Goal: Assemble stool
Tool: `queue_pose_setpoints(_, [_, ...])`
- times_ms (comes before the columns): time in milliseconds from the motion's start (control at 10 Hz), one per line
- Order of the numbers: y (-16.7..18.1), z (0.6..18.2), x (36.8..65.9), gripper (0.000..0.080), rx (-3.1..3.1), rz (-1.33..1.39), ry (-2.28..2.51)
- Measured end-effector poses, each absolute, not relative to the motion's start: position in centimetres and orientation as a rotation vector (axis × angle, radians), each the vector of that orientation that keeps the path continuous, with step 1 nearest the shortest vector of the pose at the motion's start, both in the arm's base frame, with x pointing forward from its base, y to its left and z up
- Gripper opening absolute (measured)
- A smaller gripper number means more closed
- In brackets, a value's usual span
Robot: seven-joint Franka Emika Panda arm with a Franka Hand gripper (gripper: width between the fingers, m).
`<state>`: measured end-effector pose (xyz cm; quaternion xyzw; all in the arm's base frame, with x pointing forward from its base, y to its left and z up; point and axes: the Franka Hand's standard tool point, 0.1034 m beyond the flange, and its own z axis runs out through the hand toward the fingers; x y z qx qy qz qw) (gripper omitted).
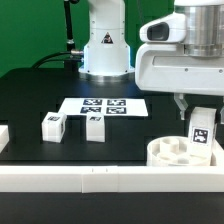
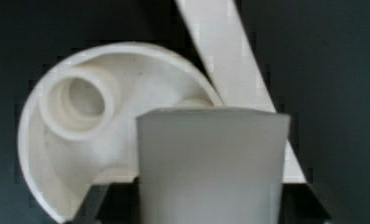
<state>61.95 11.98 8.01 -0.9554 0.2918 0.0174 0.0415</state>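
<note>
The round white seat disc (image 1: pixel 183 152) lies socket-side up at the exterior view's lower right, against the white border rail. My gripper (image 1: pixel 199 112) is shut on a white tagged stool leg (image 1: pixel 201 130) and holds it upright in the socket at the disc's right part. In the wrist view the leg (image 2: pixel 212 165) fills the space between my dark fingers (image 2: pixel 107 203), with the seat disc (image 2: pixel 72 120) and one round socket (image 2: pixel 79 97) beyond it. Two more tagged legs (image 1: pixel 53 125) (image 1: pixel 96 126) stand on the black table at the exterior view's left.
The marker board (image 1: pixel 104 106) lies flat at the table's middle back. The arm's white base (image 1: pixel 104 45) stands behind it. White border rails (image 1: pixel 90 178) run along the front edge, and another rail (image 2: pixel 226 55) shows in the wrist view.
</note>
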Motion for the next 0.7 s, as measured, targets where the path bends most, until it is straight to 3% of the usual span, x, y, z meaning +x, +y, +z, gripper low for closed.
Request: queue_pose_setpoints(700, [12.51,8.03,61.90,0.0335,-2.466,0.158,1.727])
